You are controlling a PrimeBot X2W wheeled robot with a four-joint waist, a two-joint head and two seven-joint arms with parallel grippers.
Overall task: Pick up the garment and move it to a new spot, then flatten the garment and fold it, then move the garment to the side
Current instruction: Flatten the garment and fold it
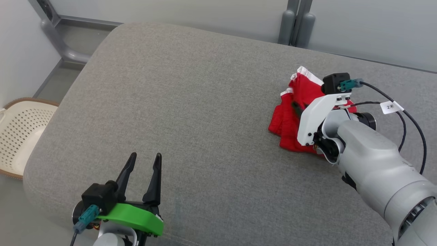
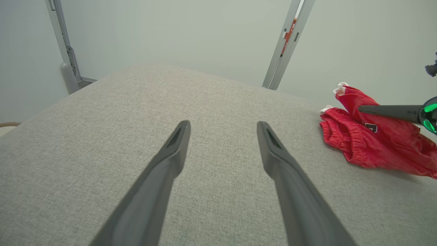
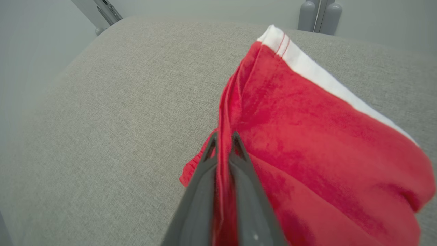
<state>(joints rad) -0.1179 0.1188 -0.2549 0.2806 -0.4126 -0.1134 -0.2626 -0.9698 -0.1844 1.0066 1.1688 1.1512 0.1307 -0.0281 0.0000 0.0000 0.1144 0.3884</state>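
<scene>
A grey fabric cushion spreads wide — pale walls behind, a cream basket at left.

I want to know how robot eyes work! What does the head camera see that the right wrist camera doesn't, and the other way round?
Head view's extras: the open left gripper low at the left, a cream basket off to the left, and the right arm with its cables. Right wrist view's extras: a close look at the right gripper pinching a fold of cloth, plus red stitching on the white hem. Both share: the red garment lying on the grey cushion, with grey posts behind.
</scene>
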